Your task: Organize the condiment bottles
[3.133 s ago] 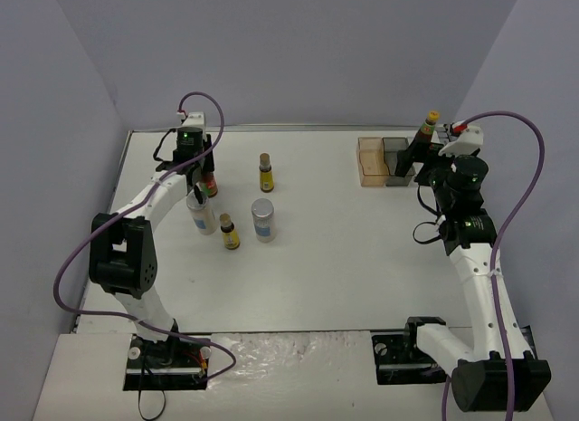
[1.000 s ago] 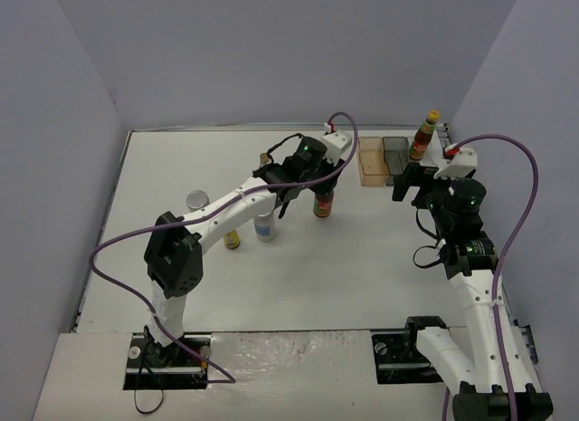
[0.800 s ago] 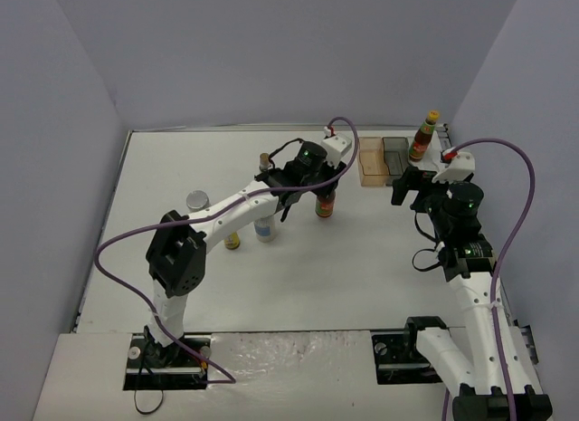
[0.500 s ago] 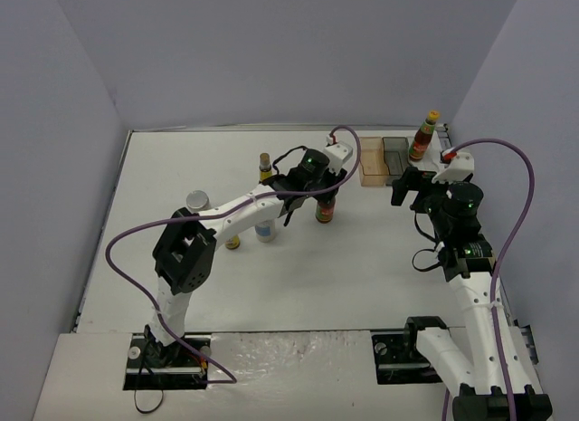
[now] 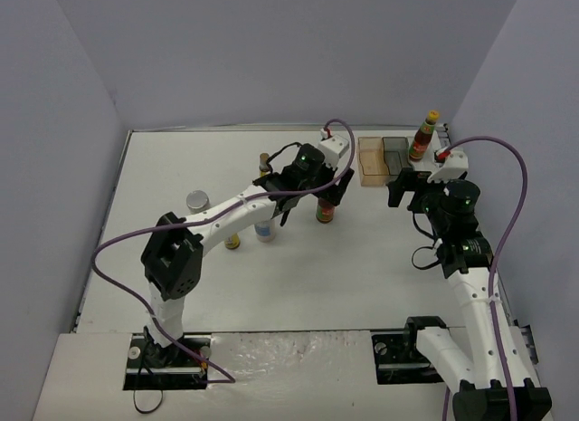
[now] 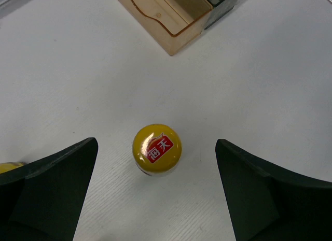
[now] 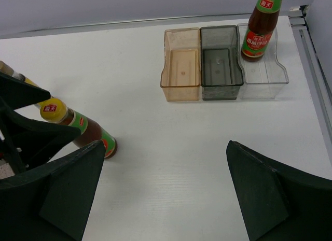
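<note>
White bench (image 5: 362, 276) carries one red bottle (image 6: 156, 150) upright between my widely spread left jaws, untouched; the other red bottle (image 7: 261, 28) stands in the tray's clear compartment (image 7: 267, 81). My right jaws gape, empty.

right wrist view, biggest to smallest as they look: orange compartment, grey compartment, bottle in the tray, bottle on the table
1. orange compartment and grey compartment: alike, no ranking.
2. table bottle, then tray bottle, but unsure: the table one is nearer, the tray one's top is cropped.
</note>
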Motion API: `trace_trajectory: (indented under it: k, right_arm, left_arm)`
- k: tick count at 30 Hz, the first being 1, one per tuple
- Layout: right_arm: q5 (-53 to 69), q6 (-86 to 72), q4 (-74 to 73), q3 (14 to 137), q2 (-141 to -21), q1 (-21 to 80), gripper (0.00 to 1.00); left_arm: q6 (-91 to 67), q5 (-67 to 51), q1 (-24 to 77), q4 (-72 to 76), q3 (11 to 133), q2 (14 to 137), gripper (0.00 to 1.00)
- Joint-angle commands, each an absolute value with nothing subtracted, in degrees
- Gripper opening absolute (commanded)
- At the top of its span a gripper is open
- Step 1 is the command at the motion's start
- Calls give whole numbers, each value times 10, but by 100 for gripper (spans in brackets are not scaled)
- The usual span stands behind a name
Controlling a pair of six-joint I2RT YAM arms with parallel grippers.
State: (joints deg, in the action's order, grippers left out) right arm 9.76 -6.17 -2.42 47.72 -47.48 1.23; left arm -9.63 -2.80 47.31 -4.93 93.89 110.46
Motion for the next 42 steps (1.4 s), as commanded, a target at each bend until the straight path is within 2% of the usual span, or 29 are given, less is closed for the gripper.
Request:
trace_trajectory:
  k: [1,8,14,24,29,35,42]
  right_arm:
    - [140,-41,13,512,-503,20,100]
    - [152,-38,34,527,-564,72,100]
    - [86,-19,72,536,-639,179,100]
    - [63,-15,187,528,-750,252,100]
    - [50,-15,235,522,-804,266,99]
    - [40,-10,280,514,-842,269,89]
    - [29,-5,302,506,-867,269,67]
  left_arm:
    - [-107,12,477,-44,956,991,97]
    - [-152,60,427,-134,937,895,97]
    - [-175,89,336,-193,836,749,97]
    - [-159,121,166,-290,697,532,97]
    - [-144,170,153,-308,625,462,97]
    - [-149,192,150,-278,512,383,97]
    - [-145,197,150,-243,460,367,97]
